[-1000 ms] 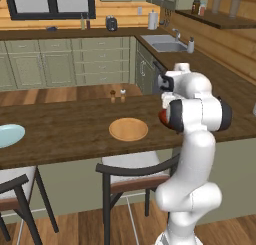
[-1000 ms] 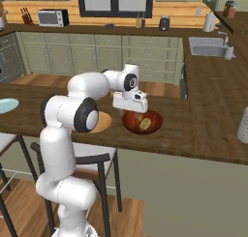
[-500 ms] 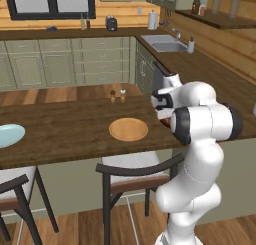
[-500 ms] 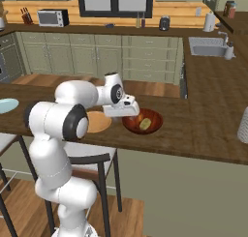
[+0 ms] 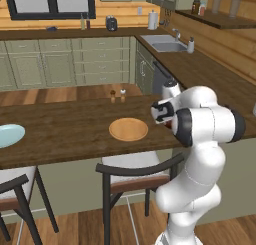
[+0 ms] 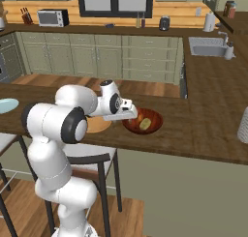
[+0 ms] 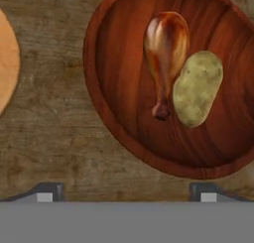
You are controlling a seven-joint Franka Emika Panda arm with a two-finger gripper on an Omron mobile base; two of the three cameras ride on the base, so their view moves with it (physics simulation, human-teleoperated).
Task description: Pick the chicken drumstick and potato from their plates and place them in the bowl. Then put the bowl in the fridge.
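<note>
The glossy reddish-brown bowl stands on the wooden counter. The chicken drumstick and the potato lie side by side inside it. My gripper is open and holds nothing; it hangs just over the counter beside the bowl's rim. In the right base view my gripper is at the left edge of the bowl. To its left the tan plate lies bare, and the light blue plate sits far left. The fridge is out of view.
A dark stool stands under the counter's near edge below the tan plate. Two small shakers sit at the counter's far side. A sink is set in the back right worktop. A white cylinder stands at the far right.
My hand has come down and drawn back from above the bowl to its left rim, and the elbow has swung lower. The jaws stayed open. The food and the bowl have not moved.
</note>
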